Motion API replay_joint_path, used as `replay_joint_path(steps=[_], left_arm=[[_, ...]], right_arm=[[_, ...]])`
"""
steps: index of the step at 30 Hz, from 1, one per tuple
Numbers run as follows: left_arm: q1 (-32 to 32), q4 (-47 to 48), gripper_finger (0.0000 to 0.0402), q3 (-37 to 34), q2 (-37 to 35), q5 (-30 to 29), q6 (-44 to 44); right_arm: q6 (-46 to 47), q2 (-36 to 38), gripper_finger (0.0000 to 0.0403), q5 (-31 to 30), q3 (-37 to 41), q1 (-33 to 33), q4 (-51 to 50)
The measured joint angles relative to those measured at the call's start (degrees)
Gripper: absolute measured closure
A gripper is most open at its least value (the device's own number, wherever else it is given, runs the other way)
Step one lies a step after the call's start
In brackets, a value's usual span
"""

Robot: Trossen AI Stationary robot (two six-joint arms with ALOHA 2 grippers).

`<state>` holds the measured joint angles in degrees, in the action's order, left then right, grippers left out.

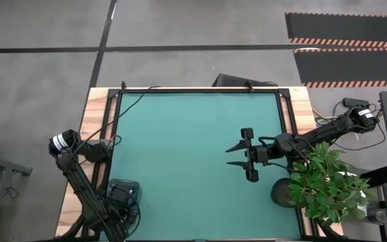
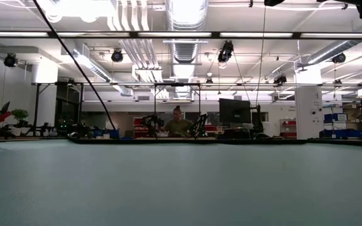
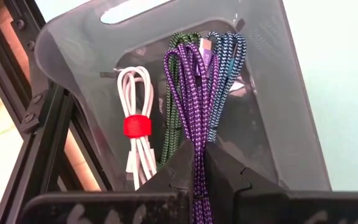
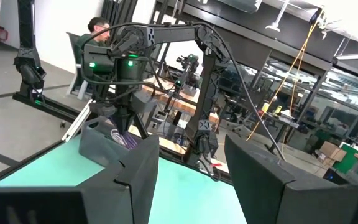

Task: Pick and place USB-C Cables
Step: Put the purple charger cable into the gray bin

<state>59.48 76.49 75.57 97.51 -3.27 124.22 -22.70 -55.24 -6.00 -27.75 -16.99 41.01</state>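
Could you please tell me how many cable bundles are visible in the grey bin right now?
4. In the grey bin: the white cable with red tie, green cable, teal cable, and purple cable, gripped by the left end effector. Others may be hidden beneath.

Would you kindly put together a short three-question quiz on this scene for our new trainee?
1. True or false: the right claw is shut on a cable.
2. Which cable does the left claw grip? A white, B purple, C teal.
3. Fill in: the white cable in the grey bin has a ___ tie.
Key: 1 false, it is open and empty above the mat; 2 B, the purple cable; 3 red.
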Motion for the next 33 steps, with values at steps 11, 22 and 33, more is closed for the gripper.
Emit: replay_joint_path(steps=[11, 22, 33], left_arm=[[0.13, -0.46, 0.0391, -0.77, 0.00, 0.04, -0.04], [0.15, -0.48, 0.0391, -0.98, 0.00, 0.15, 0.02], [0.12, -0.62, 0.0391, -1.09, 0.96, -1.43, 0.11]], right_arm=[[0.13, 0.00, 0.0227, 0.01, -0.01, 0.00, 0.01], [0.15, 0.00, 0.0227, 0.01, -0.02, 0.00, 0.16], [3.91, -0.09, 0.0227, 4.40, -0.02, -0.02, -0.25]])
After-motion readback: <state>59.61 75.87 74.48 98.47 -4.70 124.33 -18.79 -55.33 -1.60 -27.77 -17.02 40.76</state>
